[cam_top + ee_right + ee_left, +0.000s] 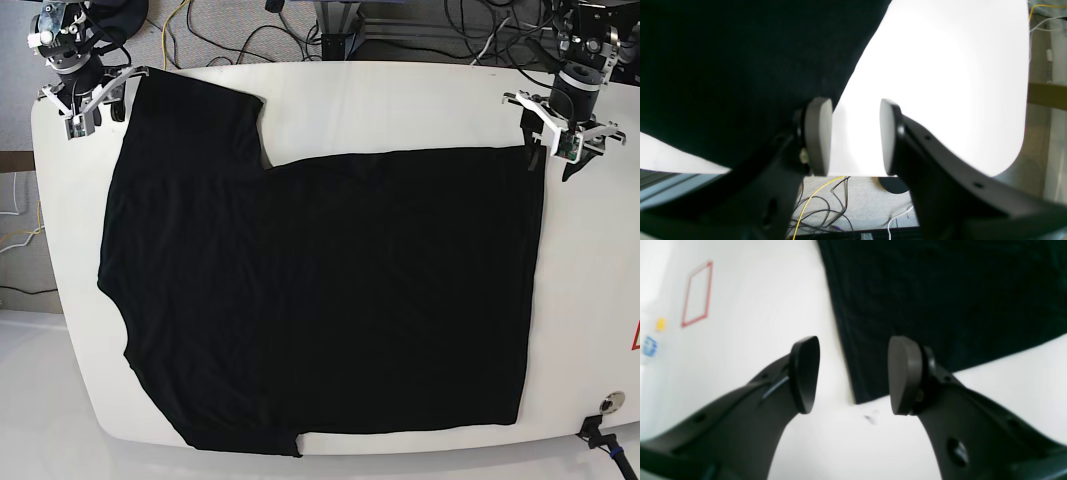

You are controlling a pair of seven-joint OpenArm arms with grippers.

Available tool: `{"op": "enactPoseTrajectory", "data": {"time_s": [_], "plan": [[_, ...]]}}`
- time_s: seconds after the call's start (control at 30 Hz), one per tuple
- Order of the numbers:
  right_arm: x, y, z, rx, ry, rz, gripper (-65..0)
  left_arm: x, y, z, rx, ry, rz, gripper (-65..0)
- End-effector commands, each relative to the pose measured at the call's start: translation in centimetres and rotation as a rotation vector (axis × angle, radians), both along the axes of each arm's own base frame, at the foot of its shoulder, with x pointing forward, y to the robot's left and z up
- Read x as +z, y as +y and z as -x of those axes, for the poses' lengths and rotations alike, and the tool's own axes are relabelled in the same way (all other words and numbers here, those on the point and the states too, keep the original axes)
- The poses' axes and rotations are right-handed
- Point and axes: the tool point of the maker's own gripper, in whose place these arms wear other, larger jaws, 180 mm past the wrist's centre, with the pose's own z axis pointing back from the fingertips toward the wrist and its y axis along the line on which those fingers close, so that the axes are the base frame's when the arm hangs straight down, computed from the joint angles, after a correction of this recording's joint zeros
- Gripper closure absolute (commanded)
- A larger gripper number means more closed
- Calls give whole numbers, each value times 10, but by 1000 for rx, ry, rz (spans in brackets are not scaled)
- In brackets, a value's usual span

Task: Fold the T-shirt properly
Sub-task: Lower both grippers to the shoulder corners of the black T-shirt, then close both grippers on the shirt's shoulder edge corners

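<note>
a white round-cornered table point(400, 100) stands on grey carpet point(230, 30) strewn with cables point(820, 206).

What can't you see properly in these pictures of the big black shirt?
- Large plain black cloth T-shirt: any print is hidden in the base view; only plain black shows.
- Left wrist view: the red outlined rectangle and small coloured marks on the white table are blurred.
- Right wrist view: the shirt runs off the frame's edges.

The T-shirt point(330, 300) lies spread flat on the table point(400, 100), covering most of it. In the base view, the right end effector point(88, 98) sits at the shirt's far left corner, the left end effector point(562, 135) at its far right corner.
</note>
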Motion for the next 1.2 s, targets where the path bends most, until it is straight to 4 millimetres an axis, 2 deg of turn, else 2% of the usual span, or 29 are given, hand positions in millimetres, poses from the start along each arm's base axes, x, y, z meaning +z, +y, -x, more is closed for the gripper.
{"op": "enactPoseTrajectory", "data": {"time_s": [0.0,0.23,0.47,0.67,0.87,0.97,1.03,1.17], "plan": [[13,-4,-8,11,-47,8,-231,13,-2,-5,-20,-45,0,-315],[19,-8,-16,9,-73,21,-231,-17,-3,4,-13,50,24,-327],[20,-6,-19,9,-84,17,-233,-39,-2,8,-1,107,42,-326],[20,-8,-20,7,-87,19,-232,-49,13,4,57,125,37,-320],[22,-7,-21,10,-96,17,-232,-64,36,2,168,150,38,-312],[22,-6,-22,13,-97,14,-231,-73,37,5,180,186,51,-310],[18,-7,-19,6,-80,10,-235,-73,36,0,181,180,80,-322],[16,-8,-18,3,-73,11,-234,-85,40,-9,201,202,148,-322]]}}
